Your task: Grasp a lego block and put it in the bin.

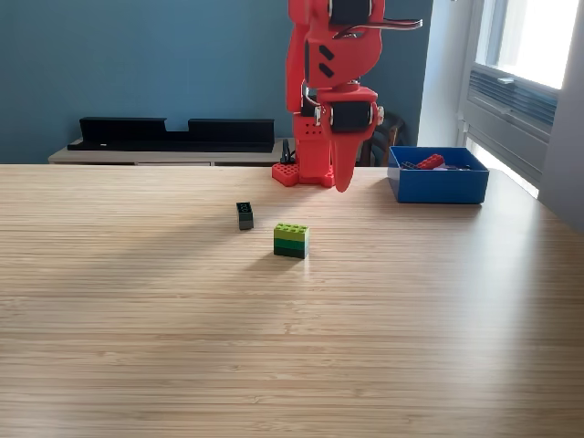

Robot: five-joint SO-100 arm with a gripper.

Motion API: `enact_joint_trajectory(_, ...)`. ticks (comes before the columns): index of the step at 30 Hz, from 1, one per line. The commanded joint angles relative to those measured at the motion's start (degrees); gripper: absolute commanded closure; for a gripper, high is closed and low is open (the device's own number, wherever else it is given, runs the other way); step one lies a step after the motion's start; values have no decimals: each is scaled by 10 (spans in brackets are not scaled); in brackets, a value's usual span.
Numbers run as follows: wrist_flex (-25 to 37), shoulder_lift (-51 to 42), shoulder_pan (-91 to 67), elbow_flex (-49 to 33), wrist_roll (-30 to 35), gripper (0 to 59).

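A green lego block [291,240], light green on top and darker below, sits on the wooden table [274,347] near the middle. A small dark block [245,215] stands a little to its left and farther back. The blue bin [438,175] rests at the exterior view's right rear, with a red piece [431,161] inside it. My red gripper [343,182] hangs pointing down behind the green block, well above the table, its fingers together and nothing between them.
The arm's red base [301,173] is fixed at the table's far edge. Behind it, a low shelf carries black trays [173,132] against a blue wall. A window and radiator lie at the exterior view's right.
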Motion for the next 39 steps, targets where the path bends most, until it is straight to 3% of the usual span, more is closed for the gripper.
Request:
enact_joint_trajectory(1, -16, 24, 4, 1, 5, 585)
enact_joint_trajectory(19, -67, 24, 68, 15, 30, 585)
enact_joint_trajectory(25, -89, 24, 153, 4, 93, 584)
enact_joint_trajectory(31, -105, 24, 258, 59, 170, 583)
enact_joint_trajectory(36, -105, 24, 308, 86, 187, 427)
enact_joint_trajectory(39, -104, 24, 319, 105, 189, 400)
